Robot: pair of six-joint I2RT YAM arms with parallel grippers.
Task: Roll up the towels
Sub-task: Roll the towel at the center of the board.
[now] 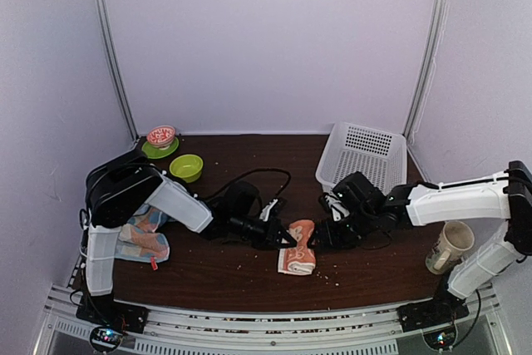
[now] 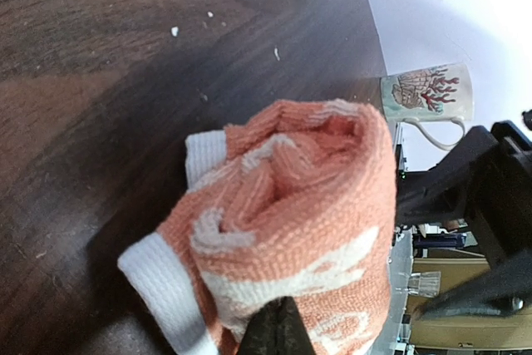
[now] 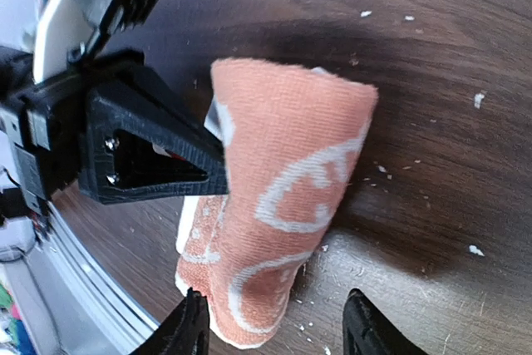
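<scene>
A: Which step is this?

B: The orange towel (image 1: 298, 248) lies rolled into a loose bundle in the middle of the desk (image 1: 224, 284), so I judge its roll is about done. The left end effector (image 1: 285, 234) is pressed together, pinching the roll's edge. The right end effector (image 3: 278, 319) is spread, with a finger on either side of the roll, not gripping.

A: And next?

B: Probably letting go without the bundle springing apart, then turning to the light-blue towel (image 1: 143, 239). It lies crumpled beside the left arm's base, partly under the arm, near the desk's left edge.

A: Room to work?

B: There is bare desk in front of the roll and beyond it. The white basket (image 1: 366, 155) stands back right, the mug (image 1: 449, 247) far right and the green bowl (image 1: 186, 167) back left, all apart from the roll. I'd say the blue one needs dragging toward the middle first.
</scene>
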